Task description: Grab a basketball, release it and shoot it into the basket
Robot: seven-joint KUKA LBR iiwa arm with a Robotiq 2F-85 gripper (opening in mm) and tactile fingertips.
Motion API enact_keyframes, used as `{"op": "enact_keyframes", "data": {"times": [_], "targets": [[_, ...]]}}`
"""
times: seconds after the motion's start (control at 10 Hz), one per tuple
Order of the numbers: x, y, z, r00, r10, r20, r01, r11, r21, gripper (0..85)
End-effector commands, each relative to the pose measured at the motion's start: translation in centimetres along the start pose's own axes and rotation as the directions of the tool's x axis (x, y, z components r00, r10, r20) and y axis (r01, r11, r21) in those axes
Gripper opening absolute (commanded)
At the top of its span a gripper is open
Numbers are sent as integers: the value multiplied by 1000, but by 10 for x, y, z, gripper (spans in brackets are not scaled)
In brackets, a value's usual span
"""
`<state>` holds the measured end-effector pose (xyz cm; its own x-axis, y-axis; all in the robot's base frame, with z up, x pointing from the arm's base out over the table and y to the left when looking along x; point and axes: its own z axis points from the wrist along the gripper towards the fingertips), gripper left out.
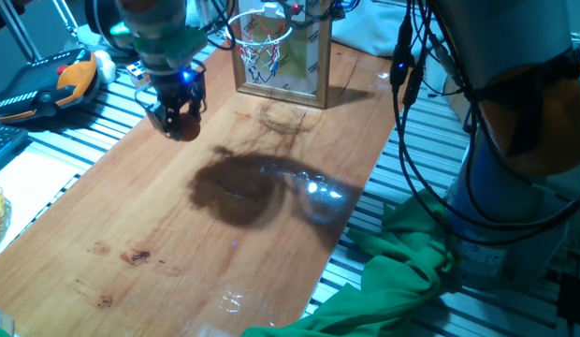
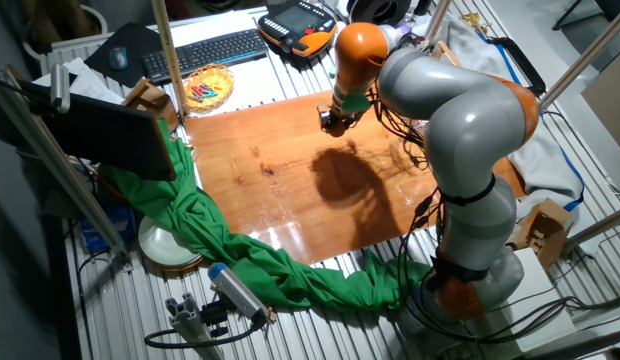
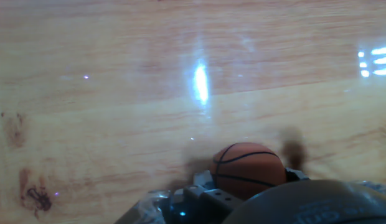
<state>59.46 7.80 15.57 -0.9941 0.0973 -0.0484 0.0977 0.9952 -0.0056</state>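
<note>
Gripper (image 3: 255,199) fingers clamp the round basketball (image 3: 248,169) above the wooden table (image 3: 118,112)

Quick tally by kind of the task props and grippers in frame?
basketball: 1
basket: 1
gripper: 1
Total: 3
</note>
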Motion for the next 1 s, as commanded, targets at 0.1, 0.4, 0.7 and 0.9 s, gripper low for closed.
{"op": "enact_keyframes", "data": {"times": [0.1,0.4,0.7,0.9], "targets": [[0,-12,-7,1000,14,-10,-14,1000,0,7],[4,-27,-18,998,52,-27,-51,999,17,7],[4,-35,-19,997,70,-40,-69,997,26,7],[4,-35,-19,997,69,-46,-69,998,2,7]]}}
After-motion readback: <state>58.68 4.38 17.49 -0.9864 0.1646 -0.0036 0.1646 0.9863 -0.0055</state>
